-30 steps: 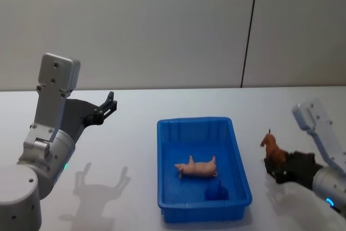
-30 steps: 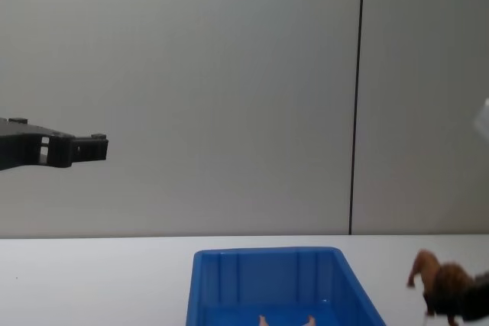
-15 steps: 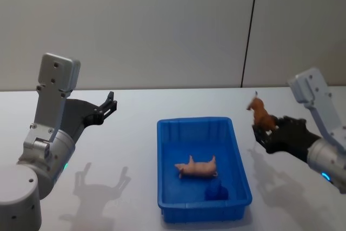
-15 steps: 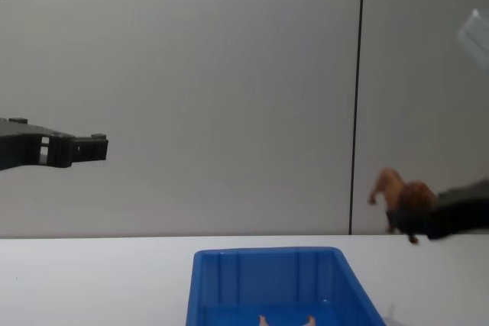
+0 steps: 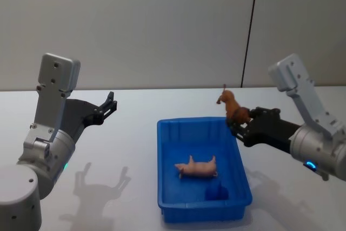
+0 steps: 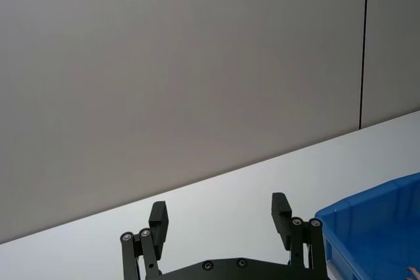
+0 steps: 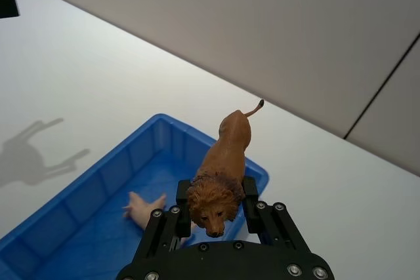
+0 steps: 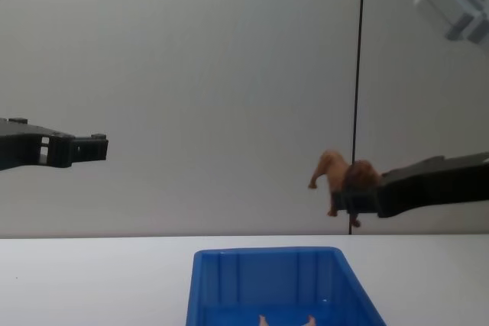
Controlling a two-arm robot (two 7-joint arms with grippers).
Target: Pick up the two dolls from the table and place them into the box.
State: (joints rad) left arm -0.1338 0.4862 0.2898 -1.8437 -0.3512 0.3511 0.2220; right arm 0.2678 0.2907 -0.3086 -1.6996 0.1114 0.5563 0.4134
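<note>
Plain grey wall panels behind, split by one thin dark vertical seam [image 5: 250,28]. White table [image 5: 130,150] spanning the full width below.

Blue box [image 5: 168,209] at table centre, long side running away from the robot. Pink toy pig [image 5: 197,167] lying on its side on the box floor, roughly mid-box, legs pointing toward the far wall; same pig partly visible in the right wrist view [image 7: 146,208], and just its legs above the lower edge of the chest view [image 8: 286,321].

Right gripper [image 5: 238,123] raised above the table, at the box's far right corner. Fingers pinched on a brown lion figure [image 5: 232,107], gripped at the mane, head toward the wrist, hindquarters and tail pointing away. Seen from the right wrist camera: lion [image 7: 223,168] clamped between the two black fingers [image 7: 183,193], body hanging over the box's [image 7: 98,175] corner. Seen from the chest camera: lion [image 8: 341,181] well above the box rim [image 8: 267,252], clear of the table.

Left gripper [image 5: 110,104] held up to the left of the box, well apart from it, above bare table. Fingers [image 6: 157,218] spread apart, holding nothing. Shadow of this gripper [image 5: 102,186] cast on the table near the robot.
</note>
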